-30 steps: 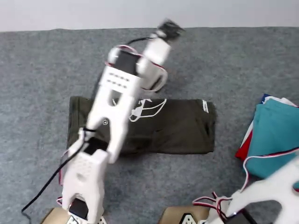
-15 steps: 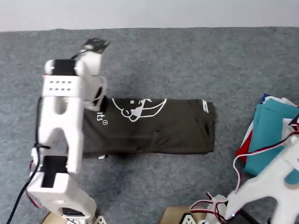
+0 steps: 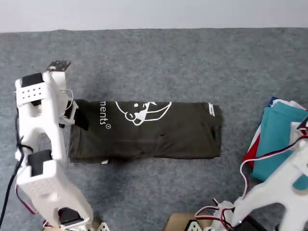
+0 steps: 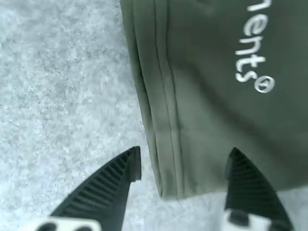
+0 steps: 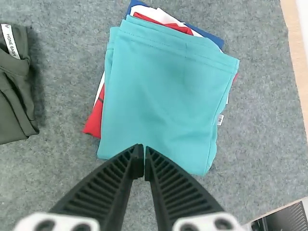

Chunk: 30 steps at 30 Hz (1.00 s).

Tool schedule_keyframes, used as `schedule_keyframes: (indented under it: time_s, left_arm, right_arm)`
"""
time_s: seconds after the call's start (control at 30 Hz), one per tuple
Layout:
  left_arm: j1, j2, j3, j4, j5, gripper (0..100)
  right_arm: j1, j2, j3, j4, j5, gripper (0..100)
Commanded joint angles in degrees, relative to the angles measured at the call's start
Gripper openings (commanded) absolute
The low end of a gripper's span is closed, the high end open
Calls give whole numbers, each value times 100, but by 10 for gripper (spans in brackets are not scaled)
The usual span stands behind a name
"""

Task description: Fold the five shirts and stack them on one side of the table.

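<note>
Soft olive shirt (image 3: 159, 132), long folded rectangle on nubby grey carpet (image 3: 192, 62)

Olive and teal cloth on a speckled grey desk

The dark olive-green folded cotton shirt (image 3: 154, 130) carries white lettering and a white line drawing, with a small white label at one end. The plain teal folded shirt (image 5: 166, 101) has a red cloth edge (image 5: 94, 122) and a blue cloth edge (image 5: 144, 6) showing beneath it. The grey felt-covered desk (image 3: 192, 62) is mottled light and dark. The left tool (image 4: 185, 155) and right tool (image 5: 144, 151) are black and ribbed, on white plastic arms (image 3: 43, 120).
</note>
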Motion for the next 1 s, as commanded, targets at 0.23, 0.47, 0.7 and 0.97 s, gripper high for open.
schedule_keyframes:
  time_s: [0.23,0.47,0.7,0.97]
  left_arm:
    - [44,703,-4,-765,589,283]
    - [114,1099,-13,-756,642,265]
    - [448,1292,-13,-668,334,126]
    - [598,1319,-75,-325,202,4]
  right_arm:
    - [-365,-163,-53,215,26,10]
    - [-576,-163,-53,215,26,10]
    - [-576,-171,-53,215,26,10]
    - [-549,-171,-79,215,26,10]
